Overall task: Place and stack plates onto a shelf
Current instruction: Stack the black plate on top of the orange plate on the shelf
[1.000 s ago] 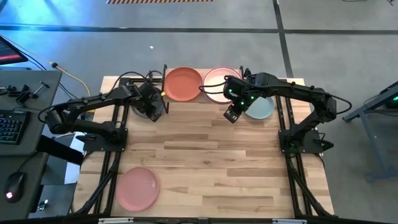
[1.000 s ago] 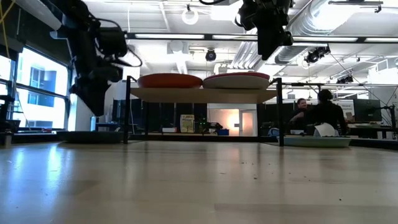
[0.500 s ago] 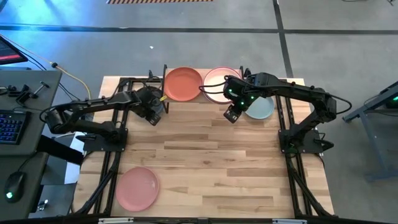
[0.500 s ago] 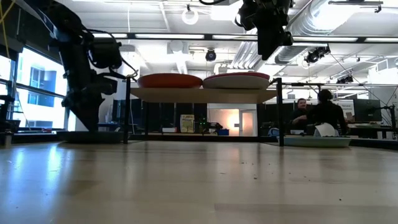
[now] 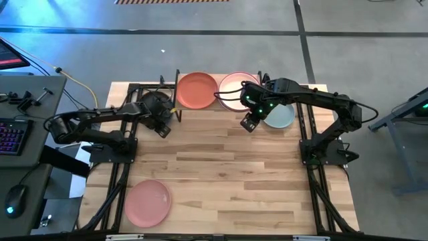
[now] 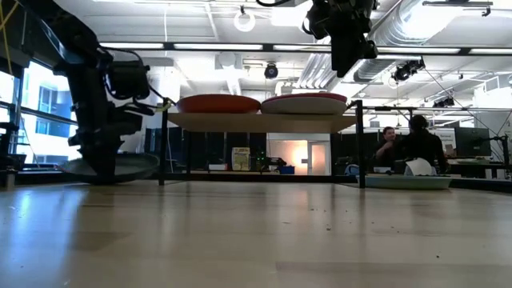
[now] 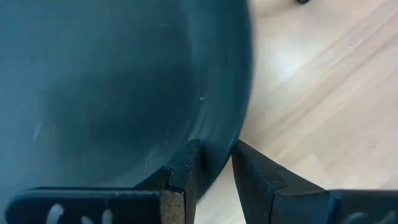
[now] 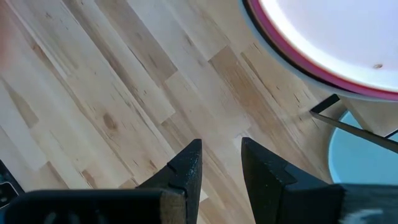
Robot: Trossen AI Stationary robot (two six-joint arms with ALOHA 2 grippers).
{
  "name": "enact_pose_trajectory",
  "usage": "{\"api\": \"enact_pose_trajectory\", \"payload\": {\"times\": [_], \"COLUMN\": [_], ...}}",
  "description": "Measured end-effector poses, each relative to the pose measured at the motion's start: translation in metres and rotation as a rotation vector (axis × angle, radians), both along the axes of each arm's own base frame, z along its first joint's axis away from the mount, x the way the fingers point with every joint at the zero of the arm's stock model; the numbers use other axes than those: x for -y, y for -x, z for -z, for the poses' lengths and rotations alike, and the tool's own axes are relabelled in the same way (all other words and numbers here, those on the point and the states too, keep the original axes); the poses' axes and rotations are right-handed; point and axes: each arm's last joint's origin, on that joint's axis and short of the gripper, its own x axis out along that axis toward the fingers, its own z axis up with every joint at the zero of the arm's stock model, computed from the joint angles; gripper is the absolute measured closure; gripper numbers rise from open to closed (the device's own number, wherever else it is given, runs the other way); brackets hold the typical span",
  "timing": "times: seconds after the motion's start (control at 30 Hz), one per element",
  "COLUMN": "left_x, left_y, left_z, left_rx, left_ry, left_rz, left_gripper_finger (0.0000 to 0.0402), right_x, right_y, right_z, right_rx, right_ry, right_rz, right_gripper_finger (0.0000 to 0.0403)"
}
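The dark grey plate (image 5: 154,104) sits low, just left of the shelf (image 6: 260,121), close to level in the low view (image 6: 112,166). My left gripper (image 5: 162,126) is shut on its near rim. On the shelf are a terracotta plate (image 5: 196,90) and a cream plate (image 5: 235,87) stacked on a magenta-rimmed one. A pale teal plate (image 5: 281,116) lies flat on the table right of the shelf, and a pink plate (image 5: 147,202) lies flat near the near left corner. My right gripper (image 5: 247,124) hovers open in front of the shelf, holding nothing. My left gripper pinches the dark grey plate's rim (image 7: 219,146) on its near side, one finger (image 7: 185,165) over the inner face and the other (image 7: 252,171) outside. The fingers come slanting down from the near side. The plate is almost level at table height; whether it touches the table I cannot tell.
The shelf's thin black legs (image 6: 164,144) stand just right of the dark plate. Bare slatted tabletop (image 5: 227,174) spreads across the middle and near right. People sit in the room beyond the table (image 6: 412,144). A keyboard and mouse are on a desk to the left (image 5: 13,134).
My left gripper has come down to the dark grey plate, beside the shelf. The plate has tipped from lying flat to slightly tilted, low at the table. My right arm has kept still.
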Motion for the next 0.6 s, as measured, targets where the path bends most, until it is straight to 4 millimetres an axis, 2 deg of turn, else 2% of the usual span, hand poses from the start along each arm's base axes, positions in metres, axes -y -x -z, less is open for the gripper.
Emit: {"api": "enact_pose_trajectory", "payload": {"times": [0.17, 0.43, 0.6], "left_x": [-0.0005, -0.001, -0.0011], "left_y": [0.0013, 0.0009, 0.001], "left_z": [0.0015, 0.0004, 0.0003], "left_rx": [-0.02, -0.025, -0.025], "left_ry": [-0.03, -0.048, -0.049], "left_rz": [-0.021, -0.019, -0.019], "left_gripper_finger": [0.0331, 0.039, 0.0397], "right_x": [0.0, 0.0003, 0.0003], "right_y": [-0.0001, -0.0011, -0.0011], "right_z": [0.0, -0.0004, -0.0004], "right_rx": [0.001, 0.011, 0.011], "right_ry": [-0.002, -0.006, -0.006], "right_rz": [0.007, 0.024, 0.025], "right_gripper_finger": [0.0311, 0.0311, 0.0311]}}
